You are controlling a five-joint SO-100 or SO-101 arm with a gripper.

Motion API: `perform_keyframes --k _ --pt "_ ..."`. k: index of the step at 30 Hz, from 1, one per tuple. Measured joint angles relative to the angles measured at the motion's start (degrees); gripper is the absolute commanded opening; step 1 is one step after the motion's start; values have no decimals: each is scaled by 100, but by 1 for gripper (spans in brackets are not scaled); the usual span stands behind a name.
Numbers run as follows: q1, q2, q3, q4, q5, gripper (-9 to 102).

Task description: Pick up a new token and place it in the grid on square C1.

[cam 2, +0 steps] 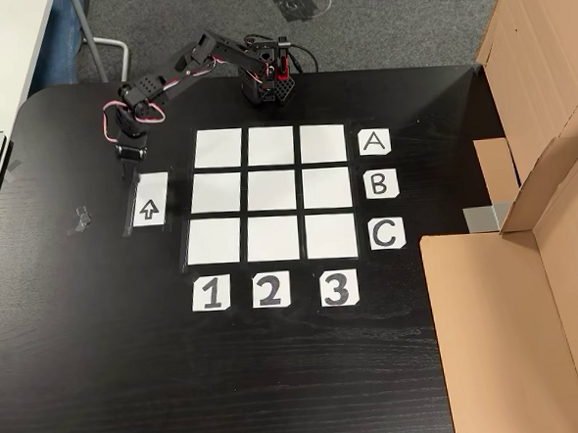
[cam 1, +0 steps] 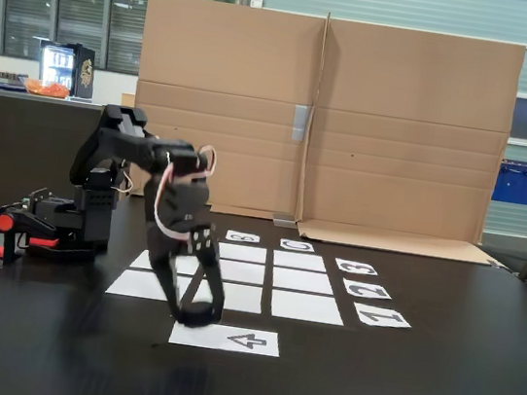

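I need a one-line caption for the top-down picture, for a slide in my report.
Robot arm's gripper lowered at the arrow sheet, beside the empty 3x3 grid.

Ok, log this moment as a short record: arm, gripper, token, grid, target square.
arm: reaching down to the arrow sheet beside the grid
gripper: tips at the sheet's end, open or shut unclear
token: small dark shape at the tips in the fixed view, hard to tell
grid: nine white squares, all blank
target square: not marked in either view
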Motion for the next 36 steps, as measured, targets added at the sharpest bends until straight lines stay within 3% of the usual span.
perform_keyframes --k 36 --pt "-2804 132 -114 422 1011 -1"
